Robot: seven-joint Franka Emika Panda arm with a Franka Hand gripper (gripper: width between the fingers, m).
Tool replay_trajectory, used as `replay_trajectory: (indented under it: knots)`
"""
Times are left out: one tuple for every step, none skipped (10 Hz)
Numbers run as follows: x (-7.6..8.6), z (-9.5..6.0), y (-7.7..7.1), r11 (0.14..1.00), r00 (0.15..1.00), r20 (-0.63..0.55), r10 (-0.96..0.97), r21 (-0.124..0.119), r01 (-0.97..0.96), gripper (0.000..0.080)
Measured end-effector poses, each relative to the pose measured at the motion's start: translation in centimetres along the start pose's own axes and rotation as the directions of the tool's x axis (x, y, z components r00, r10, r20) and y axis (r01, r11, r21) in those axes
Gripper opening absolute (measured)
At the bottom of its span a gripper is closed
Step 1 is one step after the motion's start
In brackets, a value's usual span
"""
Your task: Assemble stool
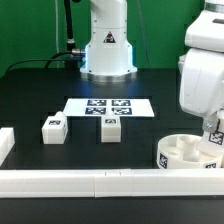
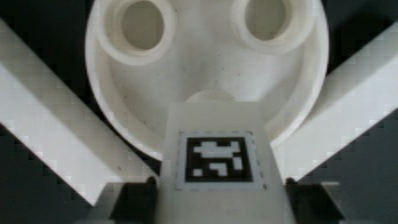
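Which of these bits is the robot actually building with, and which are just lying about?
For the job: round seat, two loose legs, third leg between the fingers.
Just there: marker board, white rail blocks.

Exterior view looks across the black table (image 1: 30, 90); wrist view sits close above the shared round white plastic seat (image 2: 205, 90).

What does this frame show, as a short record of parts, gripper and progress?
seat: on table, exterior view's right, sockets up
loose legs: two on table, camera side of marker board
held leg: tag facing wrist camera, tip at seat
gripper: shut on held leg
legs fitted: none clearly
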State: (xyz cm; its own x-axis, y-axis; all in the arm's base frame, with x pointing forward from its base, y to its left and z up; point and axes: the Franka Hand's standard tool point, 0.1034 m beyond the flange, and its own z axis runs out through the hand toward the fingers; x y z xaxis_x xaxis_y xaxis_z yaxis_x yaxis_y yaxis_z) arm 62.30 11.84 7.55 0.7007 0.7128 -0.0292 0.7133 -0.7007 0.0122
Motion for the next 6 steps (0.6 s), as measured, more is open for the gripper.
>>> replay_trajectory:
  knots:
    - [-0.03,0.07,-0.22,0.989,0.988,-0.022,0.150,-0.003,-0.150,0.0337]
    - [-0.15,0.16,-0.50,0.943,0.942,-0.041,0.333,0.018,-0.332,0.0337]
    - [-0.24,0.17,-0.42,0.899,0.899,-0.043,0.437,0.046,-0.435,0.0337]
    - [-0.20,0.18,-0.36,0.861,0.860,-0.047,0.509,0.055,-0.506,0.0337]
    - [-0.19,0.18,-0.37,0.834,0.833,-0.044,0.552,0.058,-0.549,0.0337]
    - [-0.19,0.18,-0.37,0.791,0.790,-0.039,0.612,0.061,-0.609,0.0337]
